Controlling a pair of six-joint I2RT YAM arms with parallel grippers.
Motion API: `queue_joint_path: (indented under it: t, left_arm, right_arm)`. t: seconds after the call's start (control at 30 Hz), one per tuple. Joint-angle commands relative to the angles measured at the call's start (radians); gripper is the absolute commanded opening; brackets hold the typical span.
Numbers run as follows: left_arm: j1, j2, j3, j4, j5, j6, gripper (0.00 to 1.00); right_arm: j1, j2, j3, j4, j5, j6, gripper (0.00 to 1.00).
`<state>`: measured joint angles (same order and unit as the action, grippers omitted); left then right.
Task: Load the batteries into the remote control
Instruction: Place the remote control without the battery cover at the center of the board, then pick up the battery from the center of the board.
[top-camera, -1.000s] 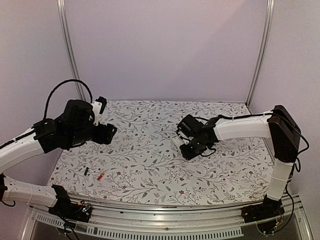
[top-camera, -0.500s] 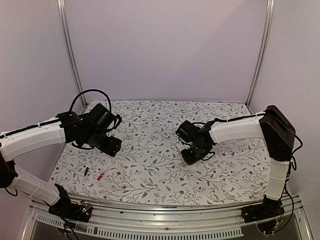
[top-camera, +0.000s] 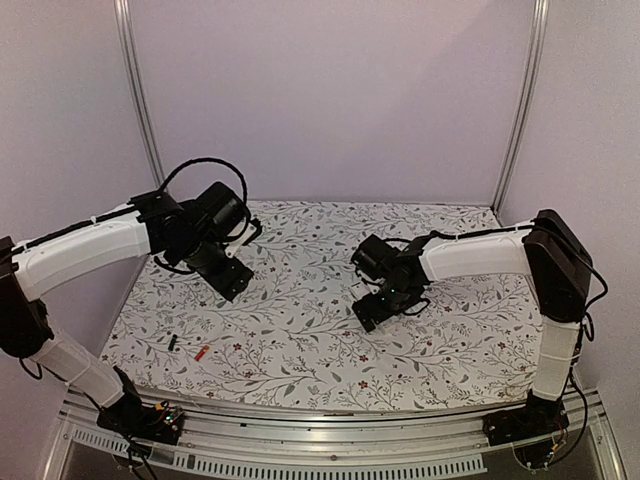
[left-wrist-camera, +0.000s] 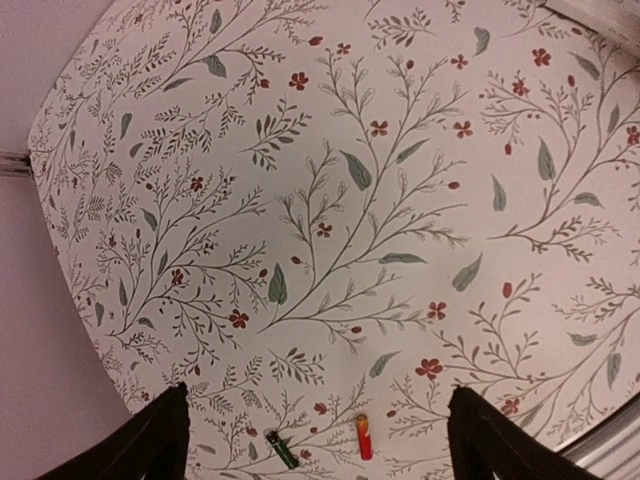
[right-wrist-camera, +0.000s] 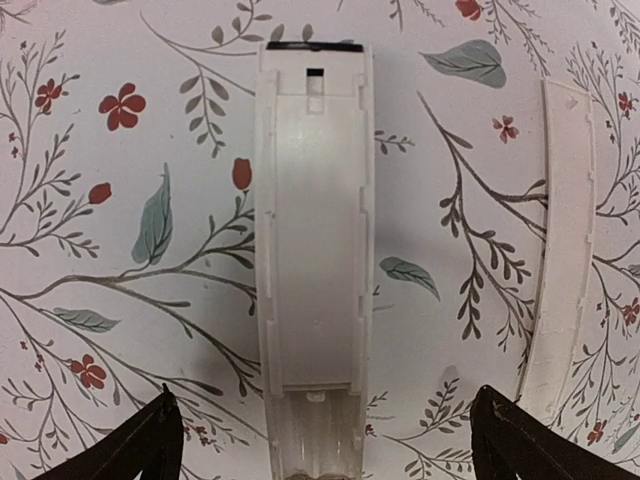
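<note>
A slim white plastic remote control (right-wrist-camera: 313, 250) lies flat on the floral-patterned desk (right-wrist-camera: 100, 250), beneath the right pincer (right-wrist-camera: 320, 445), which is spread wide and clear of it. A thin white cover strip (right-wrist-camera: 565, 250) lies alongside. Over the tiny black battery (left-wrist-camera: 282, 449) and red-orange battery (left-wrist-camera: 364, 437) hangs the left pincer (left-wrist-camera: 318, 445), also spread wide and empty.

Remote control (right-wrist-camera: 315, 250): slim white bar, flat on the table (top-camera: 300, 330) under my right wrist camera. Back face up, battery bay uncovered and empty, dark edge at its far end.

Black battery (left-wrist-camera: 282, 449) and red-orange battery (left-wrist-camera: 364, 437): lying near the table's front-left corner, close together, not touching.
</note>
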<state>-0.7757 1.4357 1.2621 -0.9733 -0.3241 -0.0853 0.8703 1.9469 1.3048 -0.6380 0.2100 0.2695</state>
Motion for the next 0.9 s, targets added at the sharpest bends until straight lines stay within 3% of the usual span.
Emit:
queue_joint_path:
  t: [0.0,0.2,0.4,0.6,0.73,0.87]
  left_arm:
    - [0.015,0.099,-0.015,-0.134,-0.093,0.144,0.91]
    - [0.031,0.097,-0.118,-0.1,0.134,0.204,0.92]
    - [0.068,0.167,-0.249,-0.142,0.167,0.212,0.91]
    - [0.143,0.219,-0.248,-0.119,0.173,0.228,0.87]
    - [0.154,0.277,-0.225,-0.126,0.23,0.248,0.79]
    - [0.151,0.319,-0.251,-0.146,0.274,0.245,0.78]
  right_arm:
    - [0.003,-0.048,0.017,-0.002,0.026,-0.028,0.99]
    - [0.003,-0.072,-0.022,0.035,0.005,-0.031,0.99]
    - [0.002,-0.076,-0.035,0.056,-0.011,-0.033,0.99]
    - [0.002,-0.069,-0.043,0.064,-0.012,-0.039,0.99]
    - [0.002,-0.067,-0.054,0.067,0.0,-0.047,0.98]
    - [0.003,-0.066,-0.071,0.07,0.021,-0.054,0.98]
